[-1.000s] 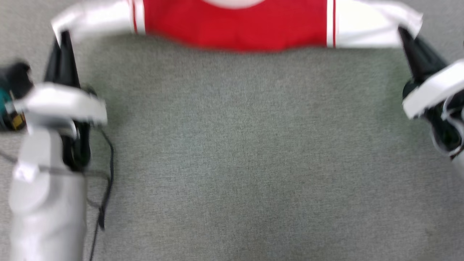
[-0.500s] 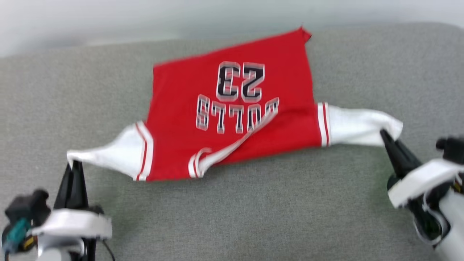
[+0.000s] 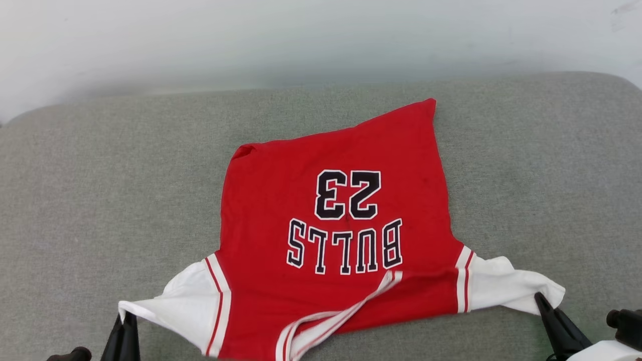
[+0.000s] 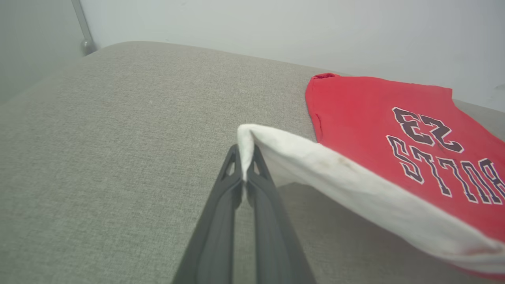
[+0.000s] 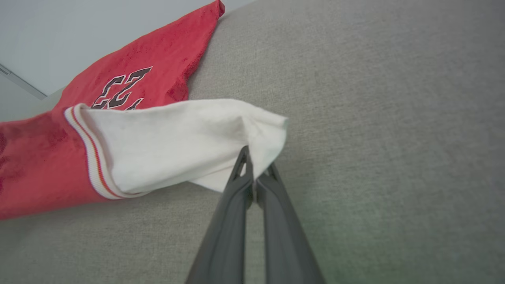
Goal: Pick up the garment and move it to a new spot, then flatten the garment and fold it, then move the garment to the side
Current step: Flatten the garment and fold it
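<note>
Grey upholstery (image 3: 100,200), red garment (image 3: 271,200), white sleeves (image 3: 185,301)

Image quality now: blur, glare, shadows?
Head view: sharp, even light, no glare; black lettering on the red jersey-style shirt with white sleeves reads cleanly. Left wrist view: soft shadow under the sleeve at the left gripper. Right wrist view: faint green cast on grey fabric surface beside the right gripper.

red garment (image 3: 311,165) — white sleeves, striped trim, black lettering, grey surface (image 3: 100,200)
</note>
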Controlling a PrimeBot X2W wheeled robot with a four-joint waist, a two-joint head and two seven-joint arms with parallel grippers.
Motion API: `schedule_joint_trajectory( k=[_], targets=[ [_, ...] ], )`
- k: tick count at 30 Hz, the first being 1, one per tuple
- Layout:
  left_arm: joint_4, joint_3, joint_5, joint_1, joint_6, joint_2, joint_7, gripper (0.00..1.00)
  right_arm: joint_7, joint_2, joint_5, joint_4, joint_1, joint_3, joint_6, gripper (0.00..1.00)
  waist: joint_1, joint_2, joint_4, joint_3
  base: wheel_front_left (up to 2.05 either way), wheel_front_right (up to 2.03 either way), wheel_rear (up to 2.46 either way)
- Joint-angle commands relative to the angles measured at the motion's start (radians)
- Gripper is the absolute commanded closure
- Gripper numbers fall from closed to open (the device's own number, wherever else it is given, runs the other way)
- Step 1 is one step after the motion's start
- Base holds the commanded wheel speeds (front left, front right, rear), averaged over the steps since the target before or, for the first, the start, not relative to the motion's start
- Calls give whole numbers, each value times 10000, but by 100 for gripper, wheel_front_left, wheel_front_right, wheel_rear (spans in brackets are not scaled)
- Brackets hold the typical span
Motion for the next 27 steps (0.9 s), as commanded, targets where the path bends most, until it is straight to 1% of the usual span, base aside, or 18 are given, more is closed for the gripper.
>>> schedule_joint_trajectory(
  k=[1, 2, 3, 4, 9, 12, 15, 17, 18, 20, 22, 27],
  targets=[
    [-69, -92, 93, -51, -20, -38, -22, 100, 172, 86, -265, -189, 206, -162, -10, 62, 3, -1, 58, 102, 0, 0, 0],
    [-122, -207, 133, -150, -55, -79, -40, 100, 314, 177, -392, -326, 268, -262, -10, 50, 3, -1, 97, 173, 0, 0, 0],
    [-179, -324, 224, -256, -78, -98, -65, 100, 391, 248, -526, -497, 276, -359, -9, 24, 3, -1, 141, 226, 0, 0, 0],
    [-264, -457, 335, -348, -71, -148, -84, 100, 500, 346, -637, -706, 264, -469, -9, 0, 3, -1, 194, 284, 0, 0, 0],
    [-731, -981, 780, -853, 1, -412, -138, 100, 806, 509, -1024, -1678, -476, -1147, -7, 0, 3, -1, 523, 766, 0, 0, 0],
    [-1033, -1306, 1037, -1136, 50, -538, -161, 100, 1121, 429, -912, -1679, -1235, -1774, -7, 0, 3, -1, 866, 1102, 0, 0, 0],
    [-1416, -1652, 1267, -1532, 81, -699, -172, 100, 1795, 199, -655, -1131, -2474, -2357, -7, 0, 3, -1, 1293, 1558, 0, 0, 0],
    [-1621, -1922, 1394, -1747, 68, -792, -173, 100, 2390, -86, -552, -491, -3330, -2620, -7, 0, 3, -1, 1683, 1848, 0, 0, 0],
    [-1621, -1922, 1394, -1747, 68, -792, -173, 100, 2390, -86, -552, -491, -3330, -2620, -7, 0, 3, -1, 1683, 1848, 0, 0, 0],
    [-1849, -2185, 1475, -1968, 85, -849, -173, 100, 3045, -426, -411, 97, -4274, -2724, -7, 0, 3, -1, 2081, 2148, 0, 0, 0],
    [-2087, -2462, 1500, -2222, 125, -914, -165, 100, 3790, -772, -260, 642, -5187, -2699, -6, 0, 3, -1, 2501, 2444, 0, 0, 0],
    [-2418, -3217, 1352, -2621, 270, -971, -157, 100, 5873, -1695, -293, 1752, -7142, -2143, -7, 0, 3, -1, 3433, 3154, 0, 0, 0]
  ],
)
